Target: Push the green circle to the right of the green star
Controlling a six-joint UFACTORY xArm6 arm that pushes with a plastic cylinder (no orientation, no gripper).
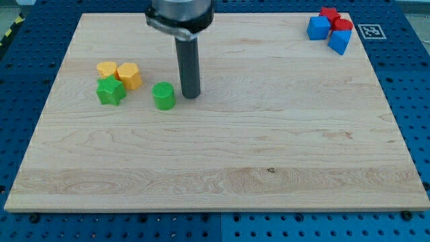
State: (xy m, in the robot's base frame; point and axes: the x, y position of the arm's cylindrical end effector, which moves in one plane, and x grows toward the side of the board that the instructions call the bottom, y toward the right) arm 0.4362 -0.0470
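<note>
Board [222, 175] of pale wood lies on a blue pegboard surface [416, 101]; the part nearest the view's bottom is bare wood; green circle [163, 96] sits left of centre, to the view's right of the green star [111, 91], with a small gap between them; my tip [191, 95] rests on the wood just beside the circle on its right, not touching it as far as I can tell; tool is a plain dark rod with nothing to spread or pinch, holding nothing, standing upright; yellow block [130, 76], roughly hexagonal, sits just above and right of the star, touching or nearly touching it; second yellow block [106, 69], shape unclear, sits beside it on the left, above the star; far off at the view's top right corner, a tight cluster: blue cube [318, 27], blue block [340, 42], red block [343, 25], red block behind [328, 13], shapes hard to make out; a black-and-white marker tag [369, 31] lies just right of the cluster
</note>
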